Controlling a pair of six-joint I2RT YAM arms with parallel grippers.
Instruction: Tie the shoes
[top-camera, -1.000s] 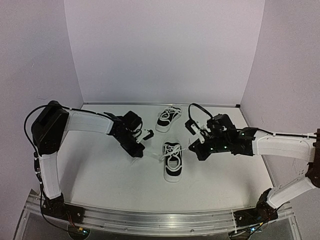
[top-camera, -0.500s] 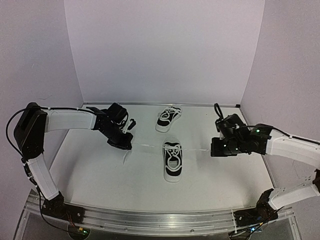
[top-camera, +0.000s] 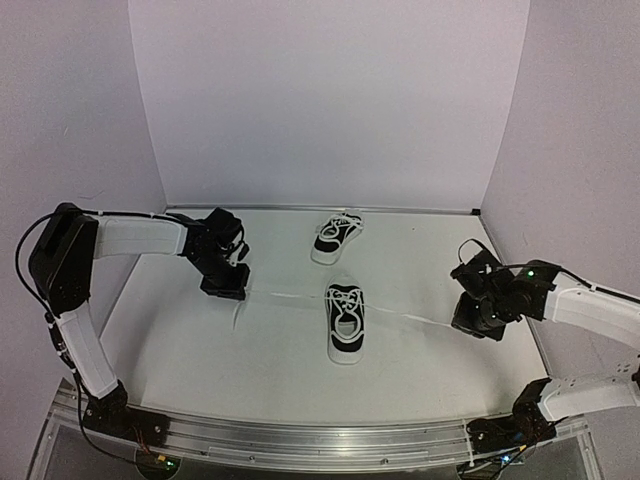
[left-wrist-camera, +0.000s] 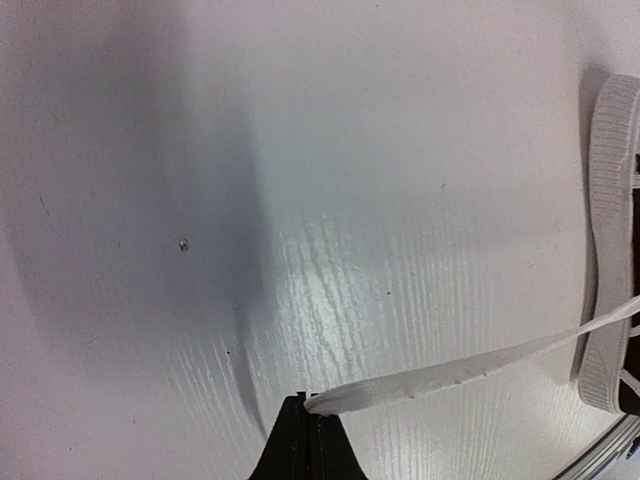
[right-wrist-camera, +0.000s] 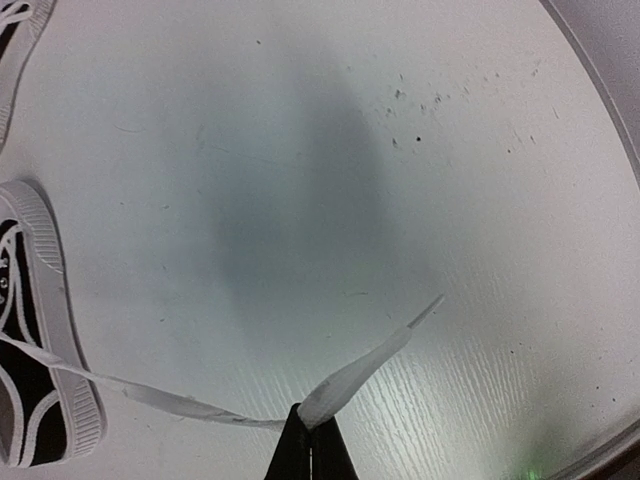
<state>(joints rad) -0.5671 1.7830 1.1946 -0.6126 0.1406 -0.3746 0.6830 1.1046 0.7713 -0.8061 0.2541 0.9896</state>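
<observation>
A white table (top-camera: 200, 350) with pale walls on three sides carries everything. The left arm (top-camera: 140, 237) reaches in from the left and the right arm (top-camera: 590, 300) from the right. Their tips are well apart, with one shoe between them.

Two small black shoes with white soles and white laces rest on the table. The near shoe (top-camera: 345, 322) sits sole down about mid-table, its length running toward and away from the arm bases, with white lacing crossing its top. The far shoe (top-camera: 336, 237) lies behind it near the back wall, turned at a slant, its laces bunched loosely at its far end. Neither arm touches it.

From the upper part of the near shoe a flat white lace runs out to each side. The left lace (top-camera: 285, 297) goes almost straight across to the left arm. The right lace (top-camera: 410, 316) runs to the right and slightly toward the near edge. Both look stretched.

The left end effector (left-wrist-camera: 306, 408) is closed, its fingertips pinching the left lace short of its end, with a free tail hanging beyond them. The right end effector (right-wrist-camera: 308, 425) is also closed, gripping the right lace a little short of its tip, so a short free end sticks out beyond the fingers.
</observation>
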